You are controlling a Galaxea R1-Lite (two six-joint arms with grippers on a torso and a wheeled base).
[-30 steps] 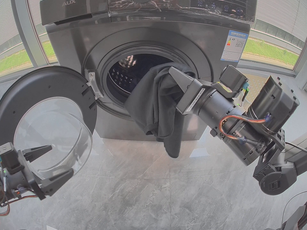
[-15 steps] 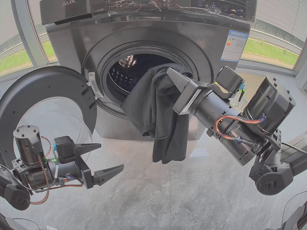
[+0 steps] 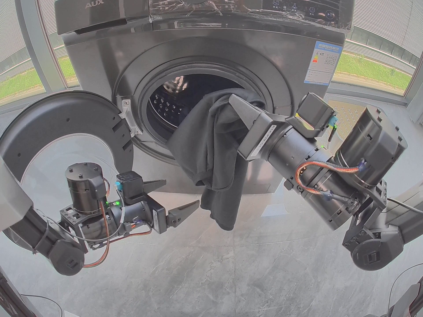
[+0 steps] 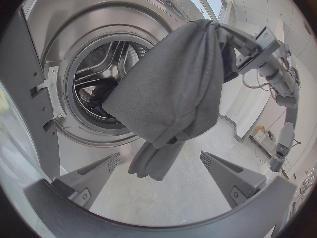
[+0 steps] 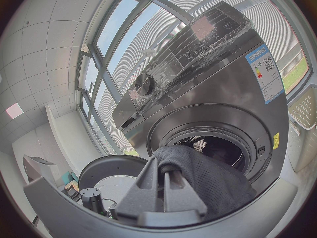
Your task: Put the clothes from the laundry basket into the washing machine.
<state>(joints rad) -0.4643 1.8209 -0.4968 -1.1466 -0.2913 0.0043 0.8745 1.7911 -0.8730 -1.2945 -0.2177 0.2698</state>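
Door: round dark door with a clear bowl window [image 3: 66, 119] swung open to the left of the dark grey front-loading washing machine [image 3: 101, 58].
Left claw: left claw [image 3: 182, 192] low in front of the machine, above the grey marbled floor [image 3: 220, 265]; fingers spread, nothing between them. In the left wrist view [image 4: 159, 153] the garment's lower end hangs ahead of the gap, apart from both fingers.
Drum: drum mouth [image 3: 172, 102] partly covered by the garment. A dark shape low inside [image 4: 95, 99]; cannot tell what it is.
Garment: dark grey knit garment [image 3: 211, 141] held up in front of the right half of the drum mouth, draping below the door ring, its tail clear of the floor. No part seen resting inside the drum.
Right claw: right claw [image 3: 238, 104] clenched on the garment's bunched top; the fabric bulges over the fingertips [image 5: 161, 169].
Hidden: one right finger is covered by cloth in the head view.
Basket: pale perforated laundry basket [image 5: 303, 123] beside the machine on the right, cut off at the edge; contents not visible.
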